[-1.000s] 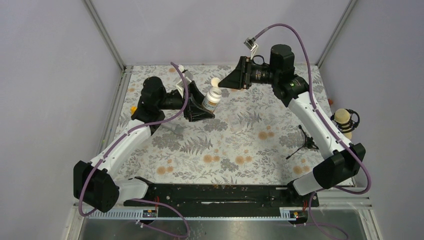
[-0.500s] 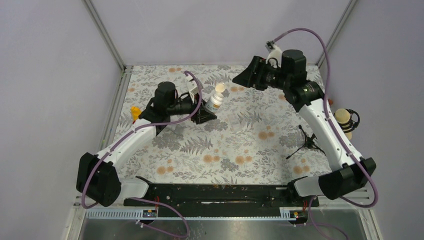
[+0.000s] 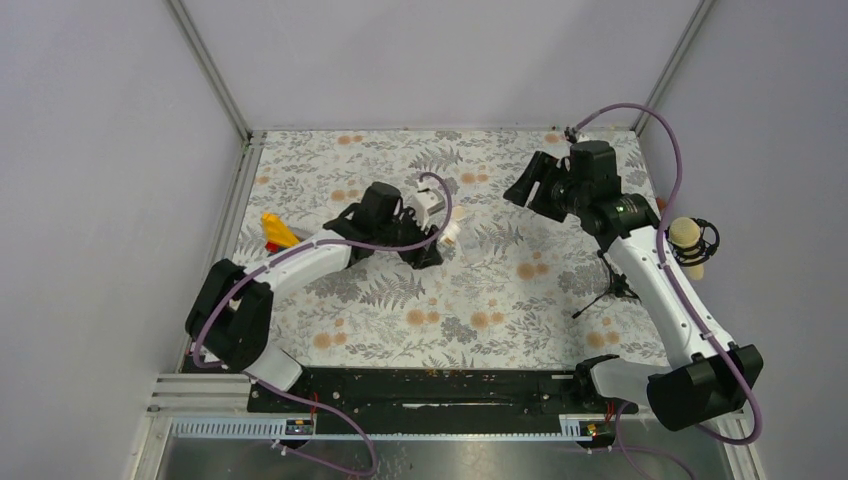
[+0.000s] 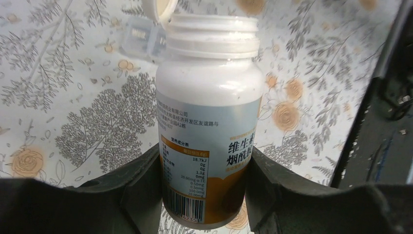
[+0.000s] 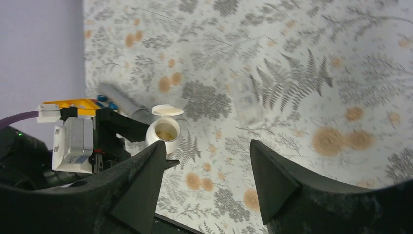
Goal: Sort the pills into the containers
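Item 1: my left claw (image 4: 207, 192), clamped on the lower body of the pill bottle (image 4: 209, 97), left of centre over the table (image 3: 500, 300); flip cap (image 4: 158, 7) open (pale pills visible inside).
Item 2: my right claw (image 5: 207, 146), fingers spread wide, holding nothing, far right.
Item 3: clear compartment box, on the table, apart from the bottle.

The only writing I can make out is on the pill bottle (image 4: 209, 97), on its label (image 4: 214, 146): large Chinese characters on the right side beginning 维生 over 烟酰, cut off by the bottle's curve. Left of them an orange-headed table lists 18.7kJ, 0g, 0g, 1.1g and 0mg. The small Chinese print above it is too fine to read, and a barcode (image 4: 184, 207) sits below.
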### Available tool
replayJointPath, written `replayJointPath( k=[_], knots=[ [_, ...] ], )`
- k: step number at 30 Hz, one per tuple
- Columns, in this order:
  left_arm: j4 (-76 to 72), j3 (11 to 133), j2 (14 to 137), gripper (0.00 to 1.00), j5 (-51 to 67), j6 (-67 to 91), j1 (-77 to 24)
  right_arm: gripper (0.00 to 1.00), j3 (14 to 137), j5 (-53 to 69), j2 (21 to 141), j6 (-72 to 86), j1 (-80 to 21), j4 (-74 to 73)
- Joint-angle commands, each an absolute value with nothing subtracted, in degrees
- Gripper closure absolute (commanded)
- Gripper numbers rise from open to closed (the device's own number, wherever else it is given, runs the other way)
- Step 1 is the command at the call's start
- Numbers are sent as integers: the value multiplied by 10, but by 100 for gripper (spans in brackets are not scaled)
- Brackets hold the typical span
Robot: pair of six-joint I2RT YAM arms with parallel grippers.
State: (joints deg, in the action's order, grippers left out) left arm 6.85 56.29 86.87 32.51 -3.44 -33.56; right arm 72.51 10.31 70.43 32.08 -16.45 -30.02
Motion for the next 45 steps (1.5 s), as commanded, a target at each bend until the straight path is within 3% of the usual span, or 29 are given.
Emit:
replayJointPath(
  k=[1,10,38,45],
  knots=[
    [120,618,899,100,235,-117,-365,28,702,42,680,332,-158,-329],
    [226,727,999,100,159,-167,-415,29,644,-69,644,370,-157,-424],
    [410,919,1165,100,-62,-123,-494,29,556,-37,603,381,-153,-427],
    [447,949,1183,100,-69,-125,-509,28,537,-34,589,386,-146,-420]
  ],
)
